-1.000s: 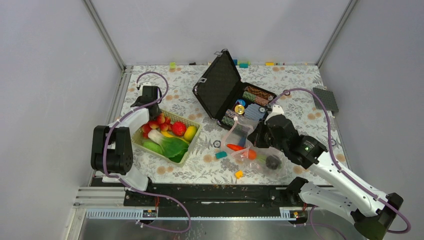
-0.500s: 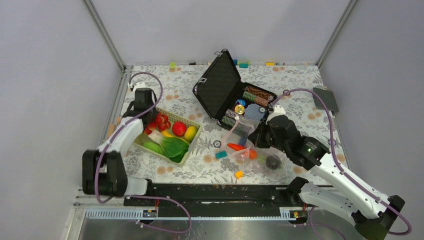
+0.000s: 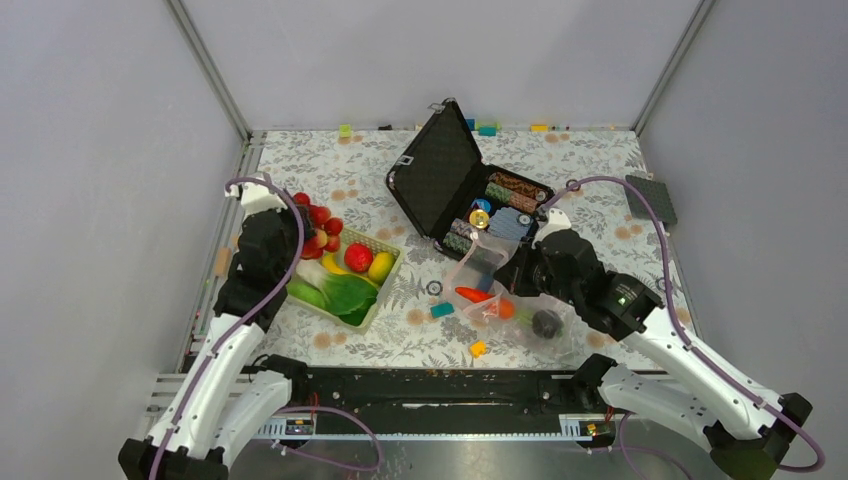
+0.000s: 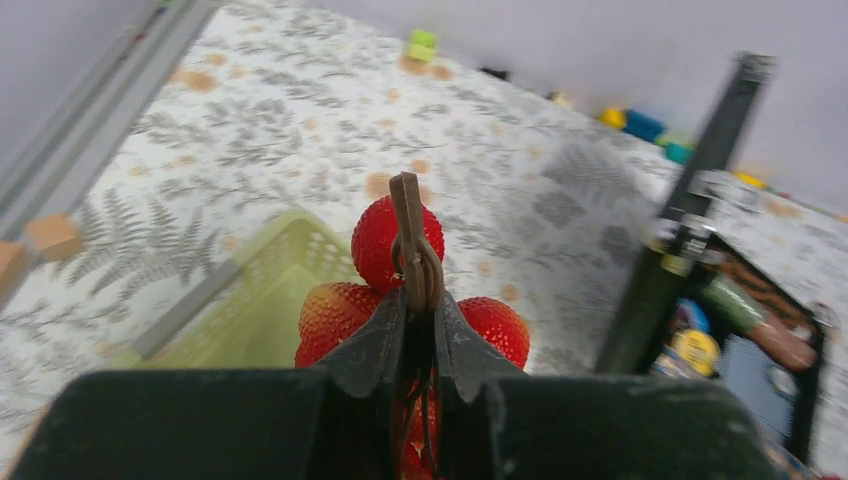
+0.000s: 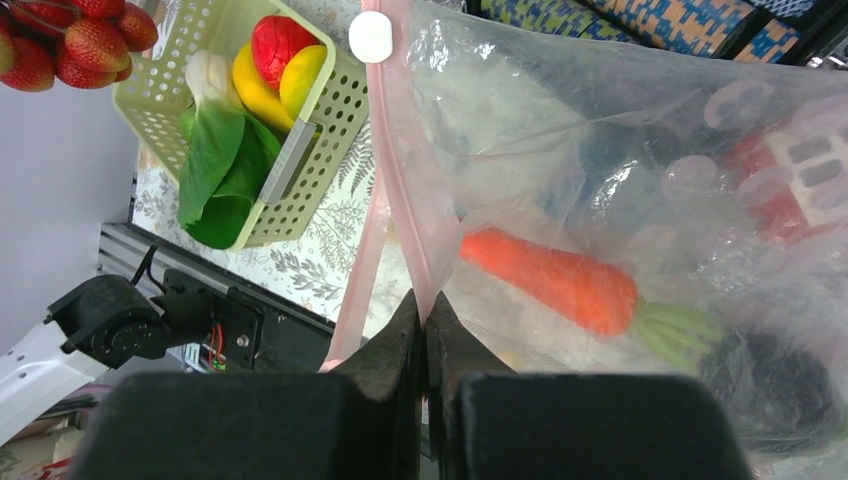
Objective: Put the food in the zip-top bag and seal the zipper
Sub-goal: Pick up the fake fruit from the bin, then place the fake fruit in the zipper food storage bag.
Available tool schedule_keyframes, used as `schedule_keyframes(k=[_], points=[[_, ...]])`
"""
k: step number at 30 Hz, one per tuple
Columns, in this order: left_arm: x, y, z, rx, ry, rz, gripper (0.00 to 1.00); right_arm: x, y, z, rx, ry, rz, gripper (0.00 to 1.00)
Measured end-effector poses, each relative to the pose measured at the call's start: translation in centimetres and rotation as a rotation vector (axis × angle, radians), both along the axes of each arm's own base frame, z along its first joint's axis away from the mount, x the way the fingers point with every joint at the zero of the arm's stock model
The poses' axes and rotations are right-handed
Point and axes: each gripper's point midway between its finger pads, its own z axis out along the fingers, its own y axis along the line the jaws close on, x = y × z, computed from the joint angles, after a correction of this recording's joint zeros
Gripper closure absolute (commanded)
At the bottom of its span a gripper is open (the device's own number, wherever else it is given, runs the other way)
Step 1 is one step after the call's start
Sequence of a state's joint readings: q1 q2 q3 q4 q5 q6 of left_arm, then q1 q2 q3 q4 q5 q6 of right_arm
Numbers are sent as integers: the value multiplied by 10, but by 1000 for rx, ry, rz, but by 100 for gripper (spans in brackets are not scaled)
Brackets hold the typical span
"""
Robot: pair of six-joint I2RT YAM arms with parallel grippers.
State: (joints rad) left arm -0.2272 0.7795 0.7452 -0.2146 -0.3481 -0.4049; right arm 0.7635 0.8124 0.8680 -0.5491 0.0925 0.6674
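My left gripper is shut on the brown stem of the red berry cluster. The cluster hangs above the back-left corner of the green basket. My right gripper is shut on the pale pink zipper of the zip-top bag, holding its mouth up. Inside the bag lie an orange carrot and a dark round fruit. A yellow banana and a green leaf are in the basket with other food.
An open black case with poker chips stands just behind the bag. A teal block and a yellow block lie on the table near the bag. More small blocks line the back edge.
My left gripper closed on the berry cluster's stem and lifted it out of the basket, while the left arm swung round. The right arm and the bag stayed put.
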Motion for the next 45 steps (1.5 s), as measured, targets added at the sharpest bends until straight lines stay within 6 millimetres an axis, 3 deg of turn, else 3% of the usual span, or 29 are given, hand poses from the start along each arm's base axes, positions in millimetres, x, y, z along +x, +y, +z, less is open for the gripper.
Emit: schedule_keyframes(k=[4,8,14,18,26,34,45], points=[[-12,-35,23,-49,-79,-142,100,-4,6,0,13,20,28,100],[-29,-87,47,-102,-162,-353,100,-8,11,7,33,32,61,100],[-78,-175,75,-168,-246,-745,100,-17,15,19,47,58,105,100],[-111,-208,88,-180,-294,-942,100,-27,19,27,39,95,168,100],[-156,-247,121,-226,-401,-1189,100,-43,20,40,7,146,279,100],[-169,-278,131,-281,-444,-1277,100,-47,19,45,31,150,269,100],[-186,-286,153,-441,-501,-1341,100,-44,18,61,106,111,209,100]])
